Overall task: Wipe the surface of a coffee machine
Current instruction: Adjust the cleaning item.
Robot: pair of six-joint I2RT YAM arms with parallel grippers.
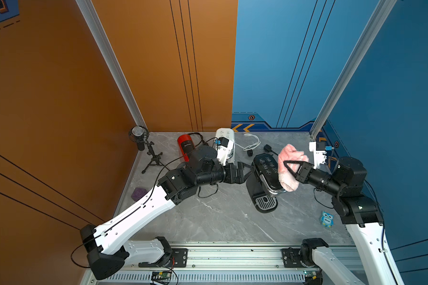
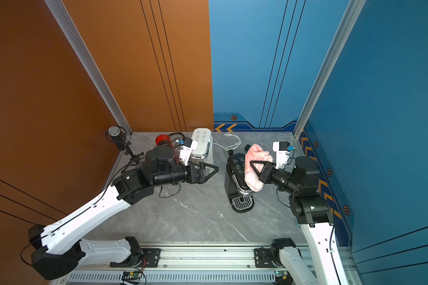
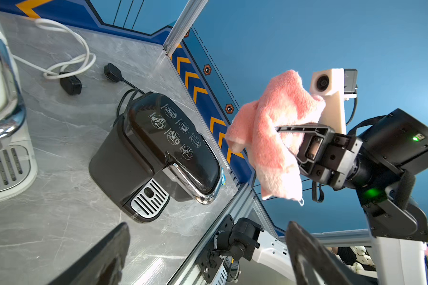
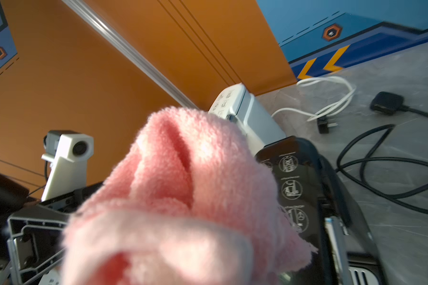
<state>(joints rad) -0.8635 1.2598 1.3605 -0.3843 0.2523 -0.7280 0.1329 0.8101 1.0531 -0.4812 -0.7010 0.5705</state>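
Grey marbled surface (image 1: 208, 222) carries the black coffee machine (image 1: 265, 170), just below and ahead of the right claw (image 1: 286, 164), which is clamped on a pink cloth (image 1: 290, 153). The left claw (image 1: 251, 170) is spread and empty beside the machine. A good wipe likely means lowering until the cloth presses the machine's glossy top, then sweeping along it. Both top views suggest contact, but the left wrist view shows the cloth hanging clear.

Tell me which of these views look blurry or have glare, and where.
Right wrist view: the pink cloth fills the foreground, soft and out of focus. Left wrist view: the black coffee machine is sharp, with glare on its glossy lid; the left gripper is a dark blur. Both top views: evenly lit, faint shadows on the table.
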